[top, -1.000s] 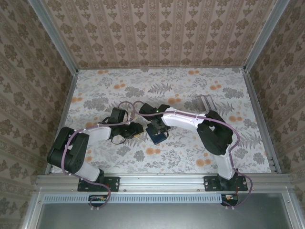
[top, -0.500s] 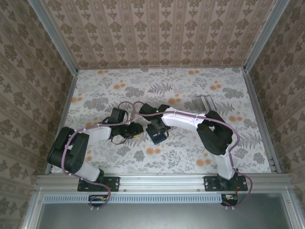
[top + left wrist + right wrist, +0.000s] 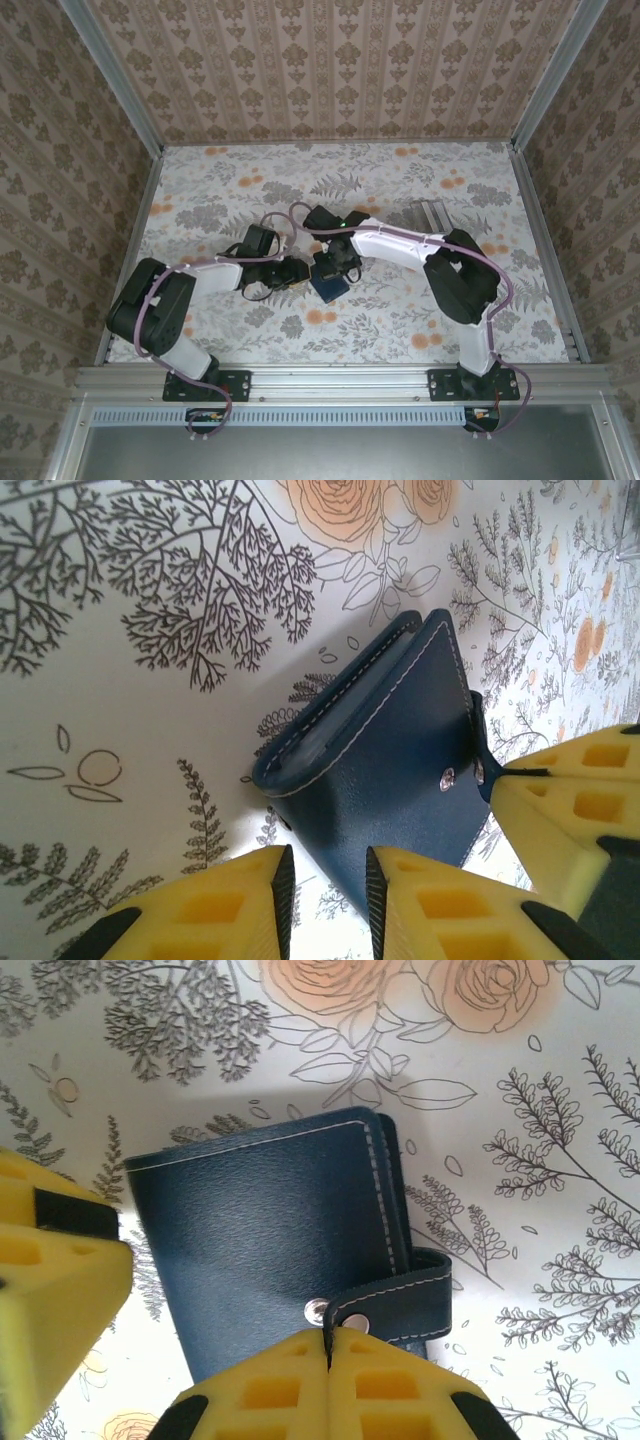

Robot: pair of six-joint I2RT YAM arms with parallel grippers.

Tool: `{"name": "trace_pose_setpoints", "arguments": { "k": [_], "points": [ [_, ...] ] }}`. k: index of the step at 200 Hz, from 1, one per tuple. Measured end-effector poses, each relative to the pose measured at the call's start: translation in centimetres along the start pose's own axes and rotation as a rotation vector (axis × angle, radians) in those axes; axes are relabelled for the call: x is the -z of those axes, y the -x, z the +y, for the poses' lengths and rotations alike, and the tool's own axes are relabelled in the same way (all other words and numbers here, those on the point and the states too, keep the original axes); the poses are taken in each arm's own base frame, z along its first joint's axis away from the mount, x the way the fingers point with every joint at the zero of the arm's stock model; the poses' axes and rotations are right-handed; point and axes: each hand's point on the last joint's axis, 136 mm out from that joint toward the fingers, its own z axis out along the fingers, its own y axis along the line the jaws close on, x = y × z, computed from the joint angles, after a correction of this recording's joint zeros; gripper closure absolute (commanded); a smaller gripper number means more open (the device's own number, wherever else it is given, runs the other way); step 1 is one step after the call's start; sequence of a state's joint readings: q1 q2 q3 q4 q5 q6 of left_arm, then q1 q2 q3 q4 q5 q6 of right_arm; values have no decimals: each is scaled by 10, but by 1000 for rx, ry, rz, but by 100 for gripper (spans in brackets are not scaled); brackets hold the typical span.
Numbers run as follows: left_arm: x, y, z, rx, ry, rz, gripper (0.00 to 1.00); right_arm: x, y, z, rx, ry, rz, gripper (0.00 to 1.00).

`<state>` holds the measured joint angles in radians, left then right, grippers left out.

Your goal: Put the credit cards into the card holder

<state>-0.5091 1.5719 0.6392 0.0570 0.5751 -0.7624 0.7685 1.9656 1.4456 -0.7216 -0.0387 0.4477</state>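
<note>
So on the left side, the left gripper [image 3: 328,865] sits low over the flower-print table [image 3: 230,190]. Its yellow fingers are a narrow slot apart, and one corner of the card holder [image 3: 270,1250] pokes into that slot. Honestly I can't tell if it's actually pinched or just sitting there, since a sliver of table shows beside the corner. The holder itself is the dark navy wallet with pale stitching. It's folded up, roughly mid-width on the table and a bit nearer the near edge than the far one, wedged right between the two grippers. From the overhead camera you mostly just get a blue corner peeking out under the arms. A strap [image 3: 415,1295] wraps round its right edge onto the cover, and there are two little metal snaps side by side, one on the cover and one on the strap end. Can't say whether it's fastened. Then the right gripper [image 3: 328,1340] comes in from the right with its fingers pressed tight together and only a hairline between them, right at the strap's snap end. It's touching or as good as touching, but whether it's nipping the strap I can't make out. Further right, toward the far edge, there's a small pale grey thing [image 3: 430,213] that's too small to identify.
</note>
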Motion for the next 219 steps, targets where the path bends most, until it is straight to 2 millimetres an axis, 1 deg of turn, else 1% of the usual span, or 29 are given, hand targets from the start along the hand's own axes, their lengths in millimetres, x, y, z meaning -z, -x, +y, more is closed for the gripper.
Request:
{"name": "trace_pose_setpoints", "arguments": {
  "k": [32, 96, 219],
  "points": [
    [-2, 1, 1, 3, -2, -2, 73, -4, -2, -4, -40, 69, 33, 100],
    [-7, 3, 3, 15, -1, -5, 73, -3, -2, 11, -39, 161, 53, 100],
    [-11, 4, 6, 22, -2, -3, 74, -12, -5, 12, -56, 199, 88, 100]
  ]
}}
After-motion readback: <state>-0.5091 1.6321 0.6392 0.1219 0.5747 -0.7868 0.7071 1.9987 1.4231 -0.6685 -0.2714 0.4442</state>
